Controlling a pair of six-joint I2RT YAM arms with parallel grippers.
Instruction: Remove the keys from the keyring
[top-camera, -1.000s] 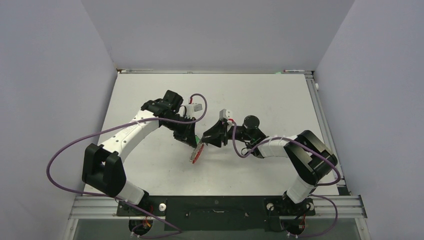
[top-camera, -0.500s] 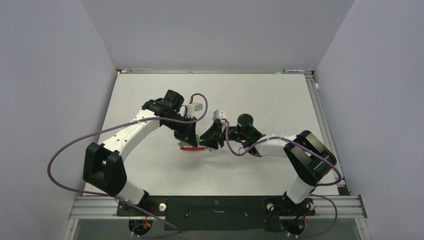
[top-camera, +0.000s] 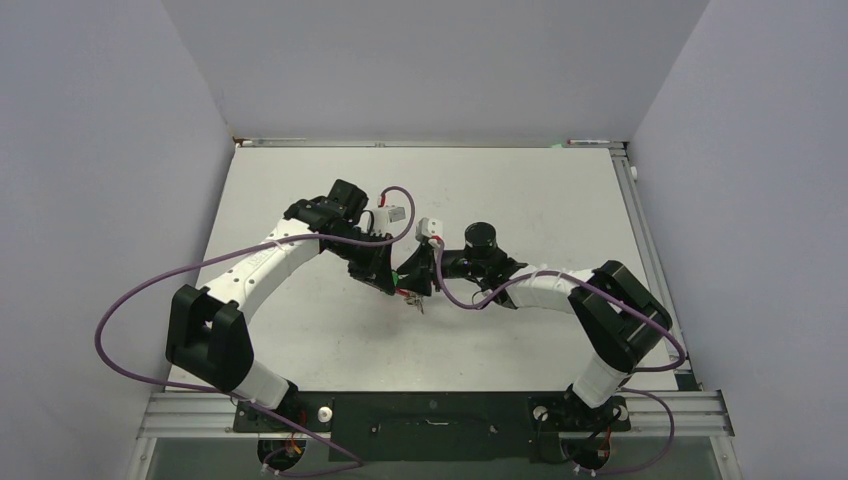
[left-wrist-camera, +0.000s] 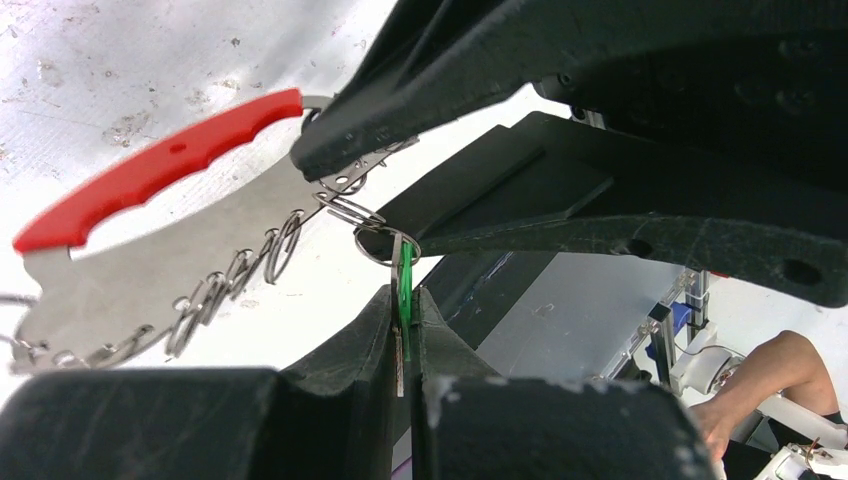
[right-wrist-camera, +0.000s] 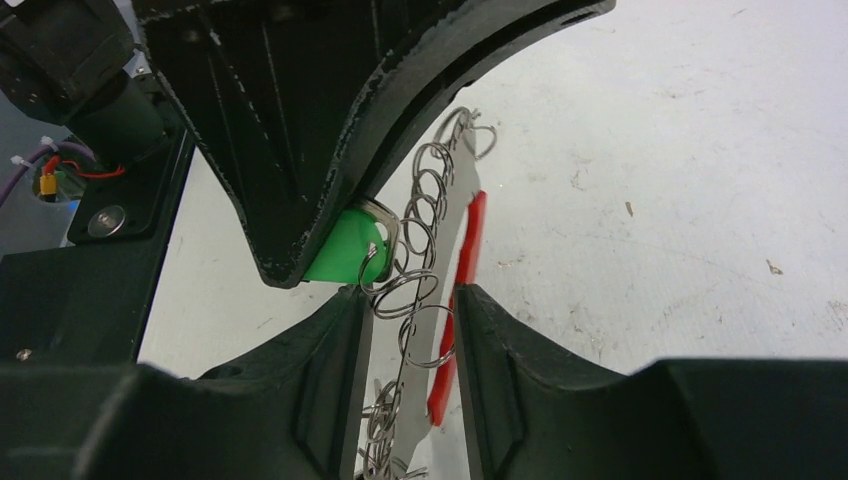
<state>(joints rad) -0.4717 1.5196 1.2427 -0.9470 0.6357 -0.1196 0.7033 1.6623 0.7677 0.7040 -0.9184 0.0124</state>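
The keyring (left-wrist-camera: 190, 255) is a flat silvery plate with a red crescent band (left-wrist-camera: 150, 172) and several small split rings along one edge. My left gripper (left-wrist-camera: 403, 296) is shut on the green-headed key (left-wrist-camera: 405, 280), which hangs from one split ring. In the right wrist view my right gripper (right-wrist-camera: 412, 296) is part open around the keyring (right-wrist-camera: 440, 250), seen edge-on beside the green key head (right-wrist-camera: 345, 250). In the top view both grippers meet mid-table, left (top-camera: 386, 278) and right (top-camera: 420, 280), with small split rings dangling below. The black-headed key is hidden.
Purple cables (top-camera: 130, 310) loop from both arms. The white table (top-camera: 300, 190) is walled at the back and sides, with a metal rail (top-camera: 640, 230) along its right edge. A person's arm (left-wrist-camera: 760, 370) shows beyond the table in the left wrist view.
My right gripper moved slightly left beside the left gripper and stayed part open. The red band, hanging in the open earlier, has swung up and is now partly hidden between the grippers.
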